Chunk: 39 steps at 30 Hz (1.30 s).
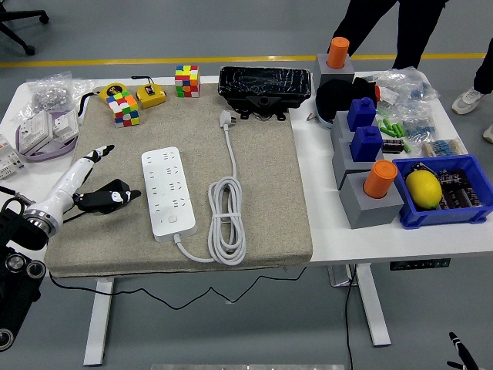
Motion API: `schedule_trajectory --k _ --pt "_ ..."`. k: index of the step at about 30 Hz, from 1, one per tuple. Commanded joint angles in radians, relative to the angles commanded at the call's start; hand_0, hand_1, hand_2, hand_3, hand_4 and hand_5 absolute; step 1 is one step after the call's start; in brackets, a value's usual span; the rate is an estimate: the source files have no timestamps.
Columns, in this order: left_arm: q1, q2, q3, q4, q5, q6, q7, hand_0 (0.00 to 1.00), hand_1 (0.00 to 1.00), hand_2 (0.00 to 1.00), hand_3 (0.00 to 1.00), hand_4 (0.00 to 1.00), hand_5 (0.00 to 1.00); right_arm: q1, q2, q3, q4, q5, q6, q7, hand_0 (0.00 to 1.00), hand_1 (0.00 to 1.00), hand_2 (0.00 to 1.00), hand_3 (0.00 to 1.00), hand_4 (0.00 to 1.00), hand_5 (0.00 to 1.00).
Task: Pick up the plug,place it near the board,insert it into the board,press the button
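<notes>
A white power strip [169,191] lies lengthwise on the beige mat [262,208], left of centre. Its white cable [229,220] runs from the near end into a coil, then up to the white plug [226,118] lying near the mat's far edge. My left hand [98,181] hovers over the mat's left part, left of the strip, fingers spread and holding nothing. Only a fingertip of my right hand [460,351] shows at the lower right corner, below the table.
Two colour cubes [125,107] [186,80], a yellow tape measure [150,95] and a black box [266,86] lie along the far edge. Grey blocks with orange and blue pegs [370,173] and a blue bin [443,196] stand right. A person stands behind the table.
</notes>
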Motion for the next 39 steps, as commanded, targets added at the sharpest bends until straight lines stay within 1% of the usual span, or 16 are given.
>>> schedule_trajectory --k 2,4,10,15,16,21,22,27,28,33,34,39 --pt "-0.003 -0.001 0.000 0.011 0.002 0.000 0.000 0.998 0.998 0.961 0.929 0.998 0.343 0.000 0.000 -0.001 0.000 0.001 0.000 0.000 0.811 0.755 0.733 0.774 0.998 0.998" --pt "-0.011 -0.003 0.001 0.034 0.008 0.000 -0.003 0.998 0.998 0.965 0.925 0.998 0.333 -0.001 0.000 0.000 0.000 0.000 0.000 0.000 0.811 0.754 0.733 0.773 0.998 0.998" --pt "-0.020 -0.004 0.003 0.070 0.025 0.001 -0.003 0.998 0.995 0.958 0.923 0.998 0.326 -0.003 0.000 0.003 0.000 -0.004 0.000 -0.001 0.811 0.754 0.733 0.773 0.998 0.998" --pt "-0.025 -0.005 0.005 0.089 0.040 0.006 -0.003 0.998 0.995 0.958 0.923 0.998 0.326 0.000 -0.002 0.001 0.000 -0.001 -0.001 -0.001 0.811 0.754 0.733 0.773 0.998 0.998" --pt "-0.026 -0.005 0.006 0.092 0.042 0.007 -0.003 0.974 0.948 0.893 0.884 0.998 0.313 0.000 -0.002 0.000 0.000 0.001 -0.001 0.000 0.811 0.754 0.733 0.772 0.998 0.998" --pt "-0.029 -0.008 0.010 0.107 0.063 0.028 -0.009 0.974 0.948 0.893 0.884 0.998 0.313 0.000 -0.002 0.000 0.000 0.001 -0.001 0.000 0.811 0.754 0.733 0.772 0.998 0.998" --pt "-0.029 -0.009 0.010 0.109 0.069 0.033 -0.010 0.902 0.899 0.807 0.809 0.998 0.256 0.000 -0.002 0.000 0.000 0.002 -0.001 0.000 0.811 0.754 0.733 0.773 0.998 0.998" --pt "-0.032 -0.011 0.016 0.127 0.078 0.048 -0.015 0.902 0.899 0.807 0.809 0.998 0.256 -0.003 -0.001 0.000 0.000 0.001 -0.001 0.000 0.811 0.754 0.733 0.773 0.998 0.998" --pt "-0.032 -0.012 0.017 0.129 0.079 0.051 -0.015 0.837 0.832 0.747 0.765 0.998 0.188 -0.003 -0.001 0.000 0.000 0.000 -0.001 0.000 0.810 0.754 0.733 0.772 0.998 0.998" --pt "-0.038 -0.017 0.021 0.145 0.088 0.071 -0.022 0.837 0.832 0.747 0.765 0.998 0.188 -0.005 -0.002 0.001 0.000 0.000 -0.001 -0.001 0.810 0.754 0.733 0.772 0.998 0.998" --pt "-0.039 -0.017 0.022 0.148 0.087 0.074 -0.023 0.752 0.790 0.730 0.756 0.998 0.143 -0.005 -0.002 0.001 0.000 0.000 -0.001 -0.001 0.811 0.754 0.733 0.772 0.998 0.998" --pt "-0.046 -0.018 0.030 0.162 0.088 0.092 -0.029 0.752 0.790 0.730 0.756 0.998 0.143 -0.005 -0.002 0.000 0.000 0.001 -0.001 -0.001 0.811 0.754 0.733 0.772 0.998 0.998"
